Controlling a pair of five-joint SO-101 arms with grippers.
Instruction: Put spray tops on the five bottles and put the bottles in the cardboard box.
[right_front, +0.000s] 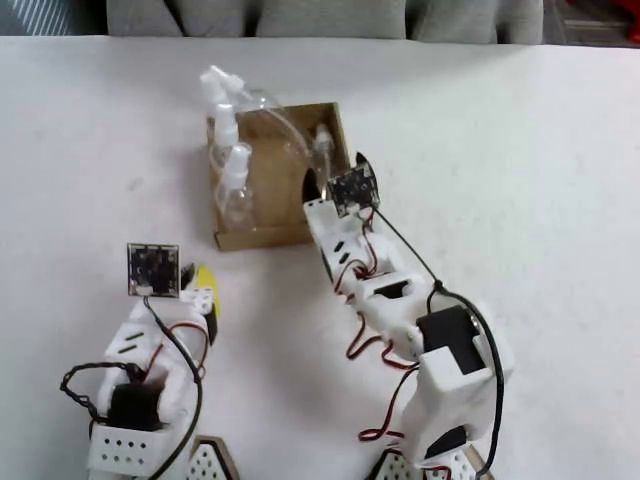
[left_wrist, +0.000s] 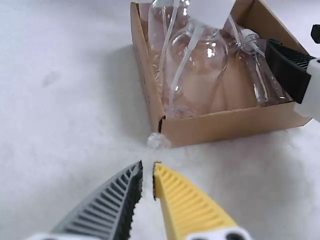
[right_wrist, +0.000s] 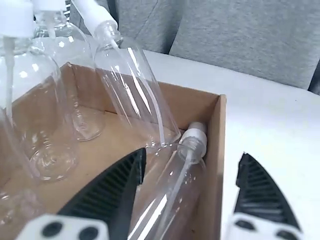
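- White worktop (right_front: 500, 150) carries the cardboard box (right_front: 260, 238), with capped clear bottles (right_front: 235, 170) crowded upright inside it.
- A slim bottle (right_wrist: 175, 190), white top on, leans inside against the box's wall.
- Your right claw (right_wrist: 194, 154) is spread wide and grips nothing, with one jaw inside the box and the other outside that wall.
- Lift it straight off the box, I judge, so neither jaw drags the wall or tips a bottle.
- Your left claw (left_wrist: 147, 170) is pinched together and empty near the box's corner.
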